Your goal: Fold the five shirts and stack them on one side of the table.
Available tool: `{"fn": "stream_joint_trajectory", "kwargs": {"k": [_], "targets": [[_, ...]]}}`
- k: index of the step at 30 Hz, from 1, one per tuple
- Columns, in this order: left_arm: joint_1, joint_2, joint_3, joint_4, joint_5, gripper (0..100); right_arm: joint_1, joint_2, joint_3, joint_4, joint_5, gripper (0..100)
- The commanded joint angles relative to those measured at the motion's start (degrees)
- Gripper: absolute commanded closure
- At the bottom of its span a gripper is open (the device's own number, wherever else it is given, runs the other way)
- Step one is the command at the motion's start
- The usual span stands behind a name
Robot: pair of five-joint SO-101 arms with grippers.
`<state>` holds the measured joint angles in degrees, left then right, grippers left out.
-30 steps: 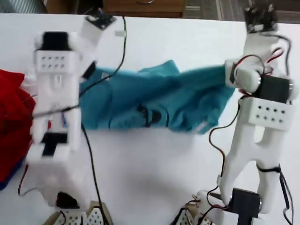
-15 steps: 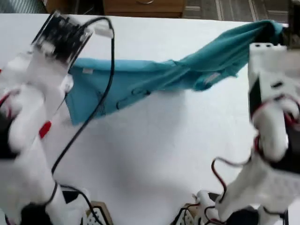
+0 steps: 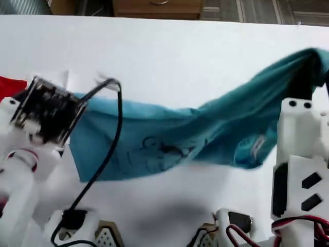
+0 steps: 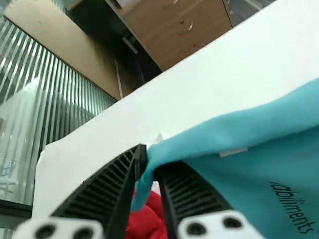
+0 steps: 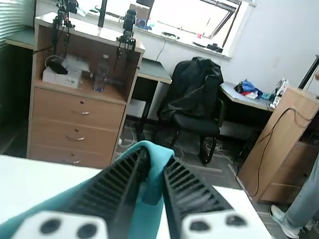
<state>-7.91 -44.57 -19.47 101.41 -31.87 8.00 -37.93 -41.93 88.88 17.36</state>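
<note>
- Teal shirt [image 3: 175, 139] is hanging stretched between the 2 arms, lifted off the white counter [image 3: 180, 56], its middle sagging toward the surface.
- Long axis is running side to side across the counter. The right end is sitting higher and farther back than the left.
- Left gripper [image 4: 149, 159]: jaws are pinching 1 corner edge of the teal cloth.
- Right gripper [image 5: 155, 159]: jaws are clamping a bunched fold at the opposite end.
- Each arm is holding its own end, so neither is nearer. Judgement: laying the shirt flat is depending on both ends coming down level, the right one most.
- Red shirt [image 3: 11, 85] is lying at the counter's left edge, just beyond the left arm.
- Writing: a dark graphic with lettering [image 3: 164, 150] is showing on the teal front, and a small white label [image 4: 232, 153] near the left-held edge. Neither is being read off here.
</note>
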Motion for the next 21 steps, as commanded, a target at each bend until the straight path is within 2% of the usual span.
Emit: {"fn": "stream_joint_trajectory", "kwargs": {"k": [1, 7, 15, 21], "targets": [[-2.9, -3.5, 1.2, -0.9, 0.1, 97, 0.7, -0.8, -1.6, 0.4, 0.4, 98.0], [-4.2, -8.1, 2.6, -0.6, 0.4, 97, 0.4, -4.9, -3.2, 2.0, 0.0, 98.0], [-4.2, -13.2, 12.0, -1.6, 0.6, 97, 0.4, -12.5, -2.5, 3.5, 0.4, 98.0], [-4.3, -17.1, 9.8, -2.2, 0.5, 97, 0.4, -16.0, -3.0, 4.4, 0.4, 98.0]]}}
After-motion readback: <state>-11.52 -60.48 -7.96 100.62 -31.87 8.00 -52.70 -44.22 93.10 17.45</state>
